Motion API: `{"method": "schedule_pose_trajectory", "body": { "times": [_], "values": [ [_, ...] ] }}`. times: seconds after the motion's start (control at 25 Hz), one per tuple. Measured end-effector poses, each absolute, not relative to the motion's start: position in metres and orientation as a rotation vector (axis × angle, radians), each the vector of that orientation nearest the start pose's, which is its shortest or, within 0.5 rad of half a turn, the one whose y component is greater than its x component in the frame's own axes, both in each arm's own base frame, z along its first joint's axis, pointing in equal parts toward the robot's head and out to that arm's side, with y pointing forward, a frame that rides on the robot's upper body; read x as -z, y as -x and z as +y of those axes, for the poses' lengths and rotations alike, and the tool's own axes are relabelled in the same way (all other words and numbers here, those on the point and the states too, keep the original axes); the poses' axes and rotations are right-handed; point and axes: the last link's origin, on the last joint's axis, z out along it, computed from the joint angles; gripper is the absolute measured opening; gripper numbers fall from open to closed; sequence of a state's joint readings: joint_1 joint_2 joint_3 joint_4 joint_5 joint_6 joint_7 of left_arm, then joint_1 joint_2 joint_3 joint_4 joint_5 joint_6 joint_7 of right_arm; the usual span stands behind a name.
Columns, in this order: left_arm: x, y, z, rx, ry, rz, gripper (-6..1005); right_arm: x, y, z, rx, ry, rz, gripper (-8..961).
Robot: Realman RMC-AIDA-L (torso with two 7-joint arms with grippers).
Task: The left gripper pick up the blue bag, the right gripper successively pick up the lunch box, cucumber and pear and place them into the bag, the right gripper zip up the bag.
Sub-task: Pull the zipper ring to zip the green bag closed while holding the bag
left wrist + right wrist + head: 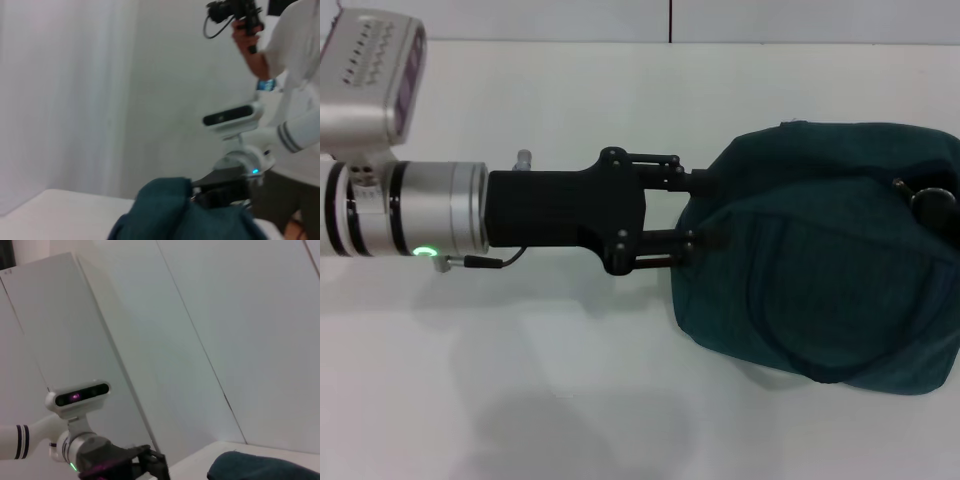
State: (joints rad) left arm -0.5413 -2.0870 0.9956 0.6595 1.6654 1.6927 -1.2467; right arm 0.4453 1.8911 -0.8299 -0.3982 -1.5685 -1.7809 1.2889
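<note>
While it reaches in from nine o'clock in the head view, the left end effector (705, 212) has the blue bag's (830, 250) near edge between part-open fingers. The bag rests on the white tabletop (570, 380) at three o'clock (zip ring (932, 205) at its far side). Beyond the bag in the left wrist view hangs the right end effector (220, 192), its opening impossible to tell.

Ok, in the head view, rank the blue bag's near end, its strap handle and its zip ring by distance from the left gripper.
1. The blue bag, near end: between the left gripper's part-open fingers.
2. The strap handle: on the bag's side facing the robot.
3. The zip ring: far right end, where the left wrist view shows the right gripper.
</note>
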Motion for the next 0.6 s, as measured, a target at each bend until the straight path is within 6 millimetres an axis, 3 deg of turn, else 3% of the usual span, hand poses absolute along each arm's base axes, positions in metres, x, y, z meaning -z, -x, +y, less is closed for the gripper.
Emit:
{"method": "schedule_pose_trajectory", "body": {
  "times": [0.6],
  "values": [
    [0.04,0.203,0.325,0.926,2.86,-0.161,481,-0.053,-0.28,0.299,-1.157,2.611,0.641,6]
  ]
}}
